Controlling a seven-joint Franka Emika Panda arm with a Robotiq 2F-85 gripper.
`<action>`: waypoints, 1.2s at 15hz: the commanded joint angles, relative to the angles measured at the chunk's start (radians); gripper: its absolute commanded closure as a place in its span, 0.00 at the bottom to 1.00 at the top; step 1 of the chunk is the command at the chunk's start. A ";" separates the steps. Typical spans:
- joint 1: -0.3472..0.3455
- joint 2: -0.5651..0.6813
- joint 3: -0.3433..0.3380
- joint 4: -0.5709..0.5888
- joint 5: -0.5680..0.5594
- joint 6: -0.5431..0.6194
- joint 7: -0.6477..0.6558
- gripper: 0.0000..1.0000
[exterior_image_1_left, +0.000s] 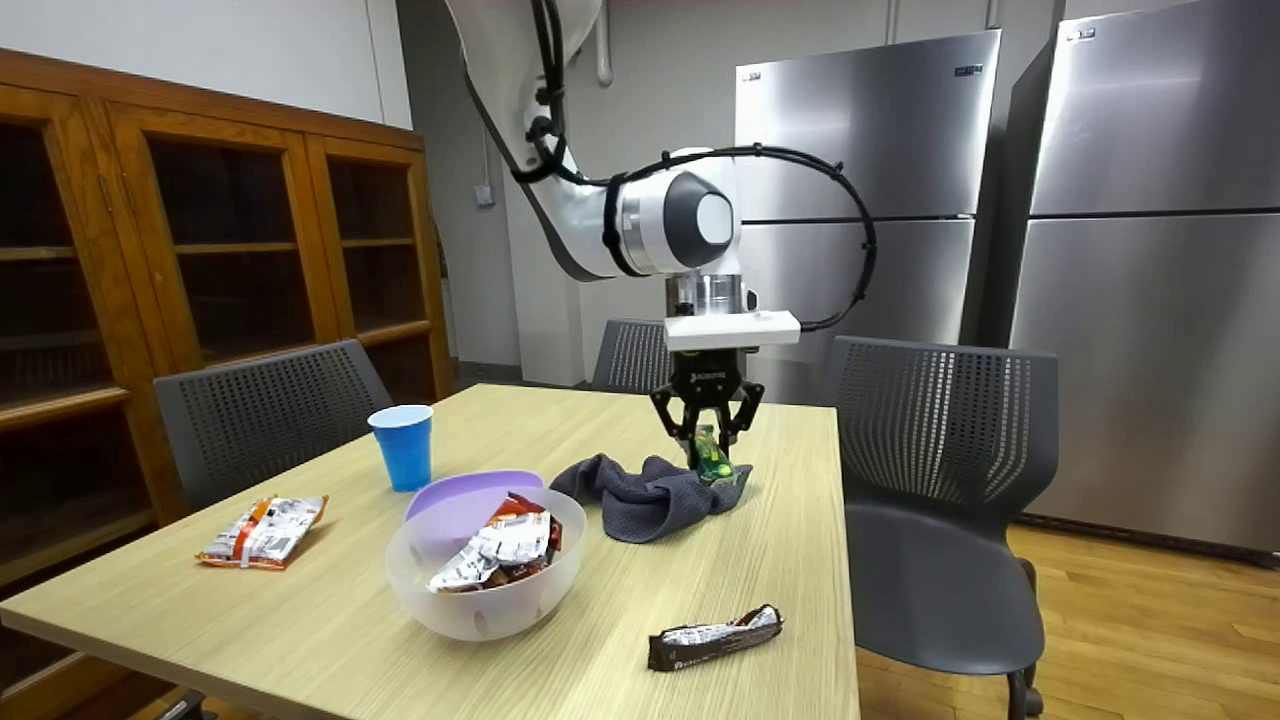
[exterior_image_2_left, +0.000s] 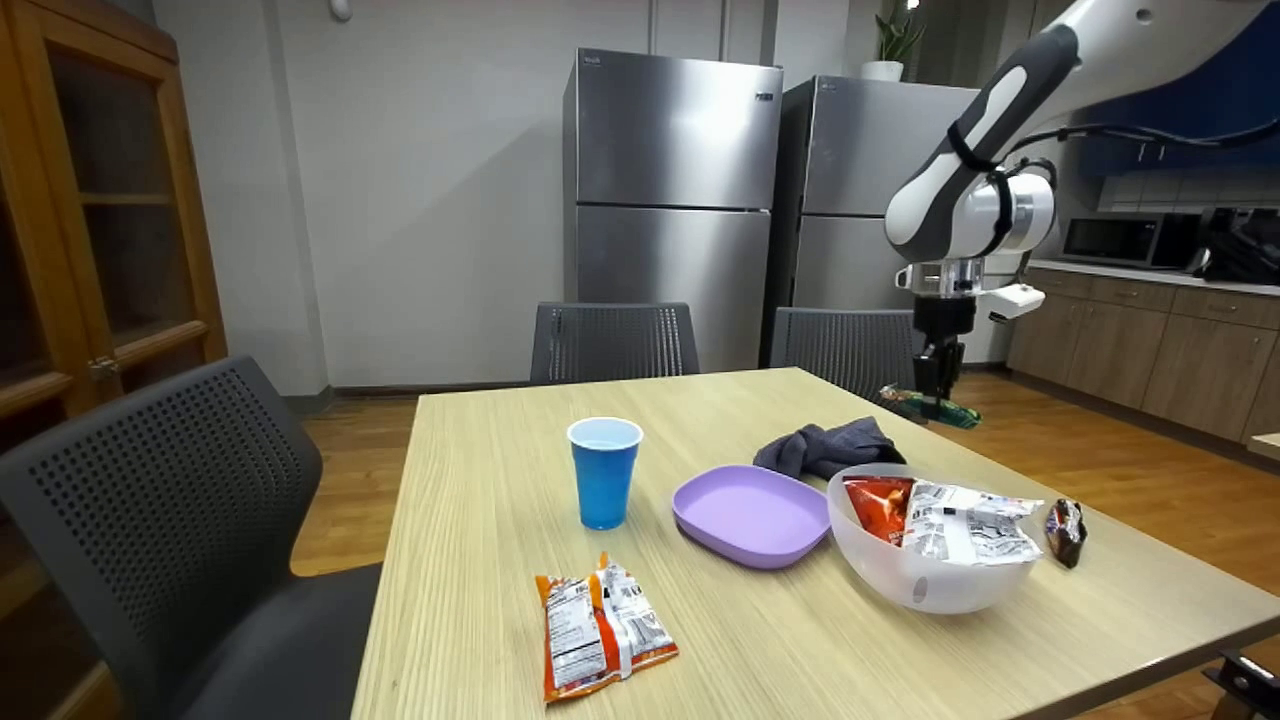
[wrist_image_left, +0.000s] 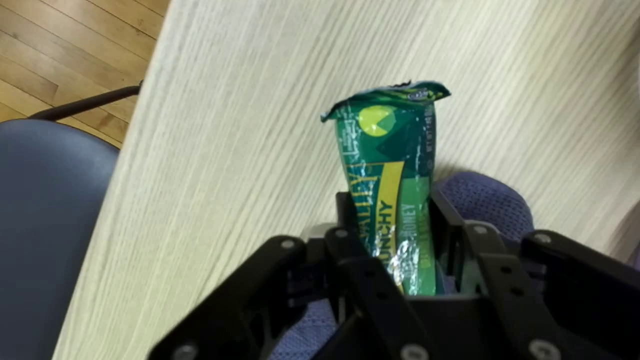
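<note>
As I watch from beside the pale wood-grained surface (exterior_image_1_left: 760, 560), the black two-fingered pincer (exterior_image_1_left: 710, 452) is clamped on a green, flat, foil-wrapped snack bar (wrist_image_left: 392, 150), gripping it across its narrow width. One crimped end juts out beyond the grip; the opposite end is hidden in the wrist view. In an exterior view the bar hangs clear of the surface, higher than the crumpled dark grey cloth (exterior_image_2_left: 830, 450), part of which lies under the pincer. To my eye the grasp is made, and the step in hand is holding the bar aloft. Any next move, I'd judge, calls for a steady squeeze, since the bar looks slick, and enough height to keep that jutting end off the cloth and off the round, translucent plastic bowl (exterior_image_2_left: 960, 595) holding shiny snack packets (exterior_image_2_left: 970, 525).
</note>
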 joint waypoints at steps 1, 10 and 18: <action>0.048 -0.088 0.014 -0.089 0.003 0.002 0.068 0.87; 0.151 -0.123 0.075 -0.150 0.006 0.023 0.155 0.87; 0.185 -0.106 0.139 -0.145 0.064 0.035 0.177 0.87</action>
